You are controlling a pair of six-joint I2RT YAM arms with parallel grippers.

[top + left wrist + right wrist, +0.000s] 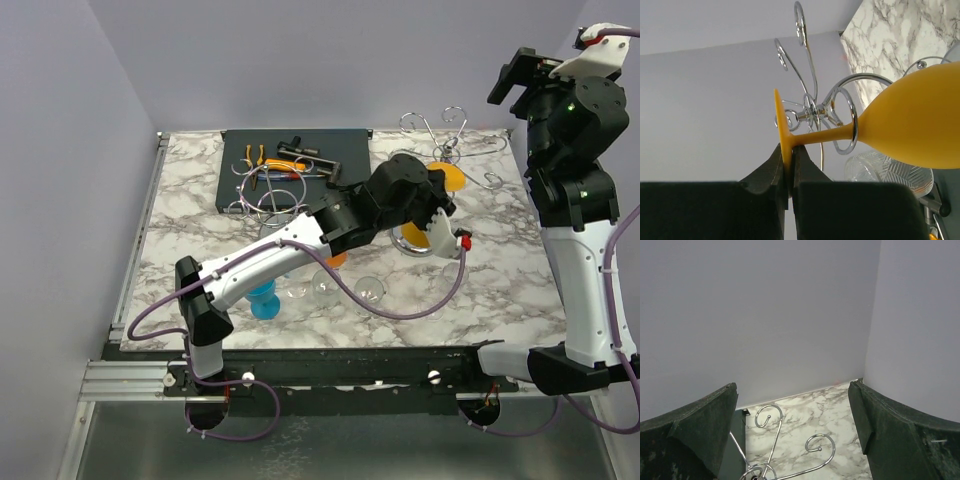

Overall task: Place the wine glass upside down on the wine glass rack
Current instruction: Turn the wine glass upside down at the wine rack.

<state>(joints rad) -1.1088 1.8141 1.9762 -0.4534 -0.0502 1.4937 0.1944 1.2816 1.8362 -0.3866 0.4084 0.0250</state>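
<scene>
My left gripper (788, 167) is shut on the flat foot of an orange wine glass (920, 125). The glass's stem runs through a chrome loop of the wine glass rack (812, 107), with the bowl on the far side of the loop. In the top view the left gripper (445, 192) reaches into the rack (450, 140) at the back right, with the orange glass (440, 235) showing beside it. My right gripper (525, 75) is open and empty, raised high above the rack. The right wrist view shows the rack's curled hooks (817, 447) below its fingers (700, 430).
A dark tray (345, 150) with hand tools lies at the back centre. A blue glass (265, 300) and two clear glasses (368, 290) stand near the front under the left arm. A clear patterned glass (890, 172) sits below the orange bowl. The walls are close behind and on the right.
</scene>
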